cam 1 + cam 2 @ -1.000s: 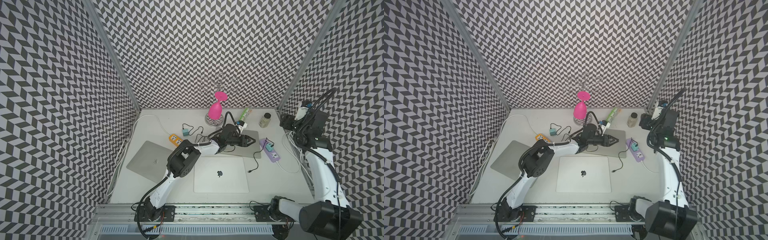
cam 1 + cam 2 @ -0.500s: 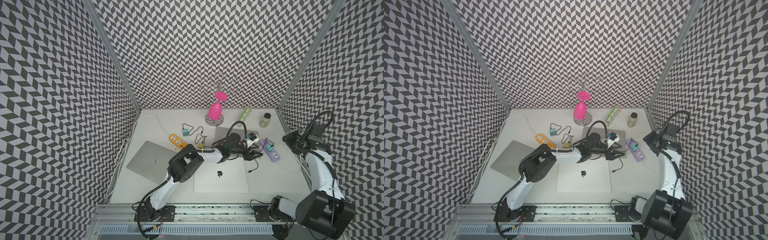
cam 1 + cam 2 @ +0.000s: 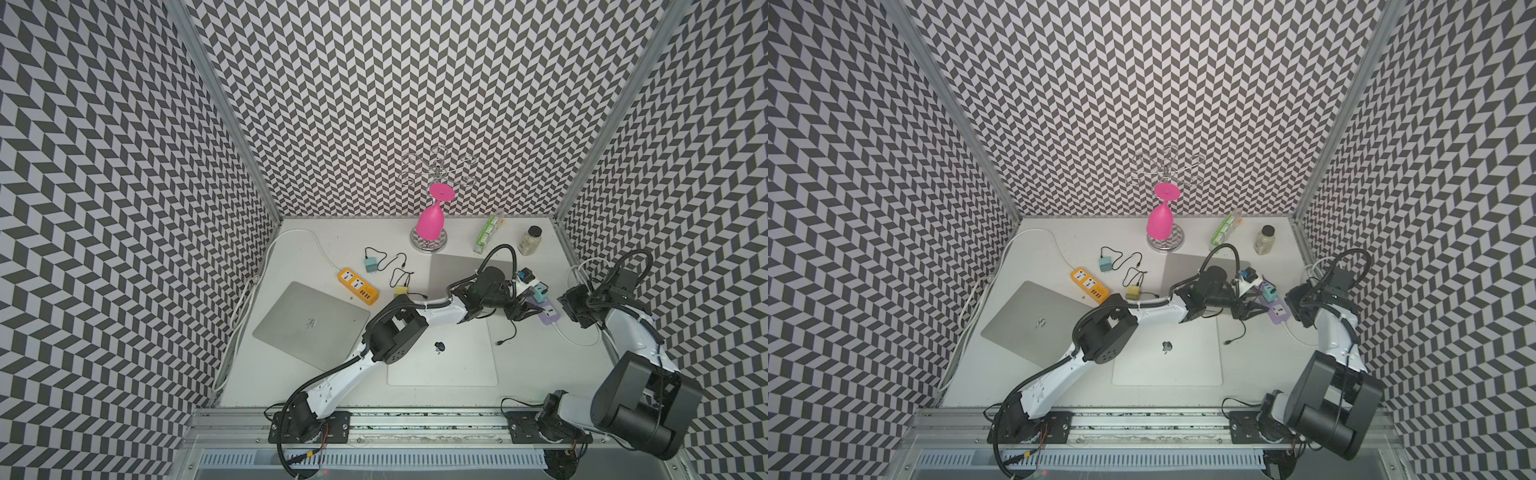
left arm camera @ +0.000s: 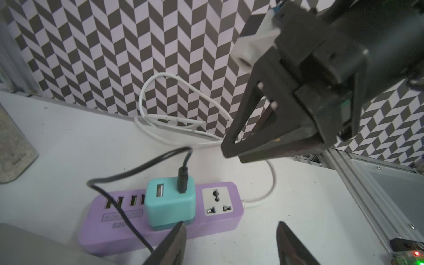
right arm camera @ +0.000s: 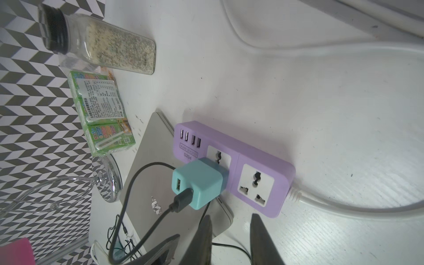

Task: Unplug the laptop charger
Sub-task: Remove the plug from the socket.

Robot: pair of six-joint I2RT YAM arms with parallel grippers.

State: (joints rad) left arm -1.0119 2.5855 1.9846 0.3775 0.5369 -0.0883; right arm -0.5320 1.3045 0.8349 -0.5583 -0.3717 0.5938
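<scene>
Your two top views look steeply down from high above onto the whole table (image 3: 536,374), while both wrist cameras sit close and low, sharing the purple power strip (image 4: 215,223).

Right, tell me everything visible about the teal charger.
The teal charger is a small rounded cube of matte plastic, plugged upright into the purple power strip, in the socket next to the USB row. Its top face has two USB ports: one empty, one holding a black cable. Nothing grips it.
</scene>
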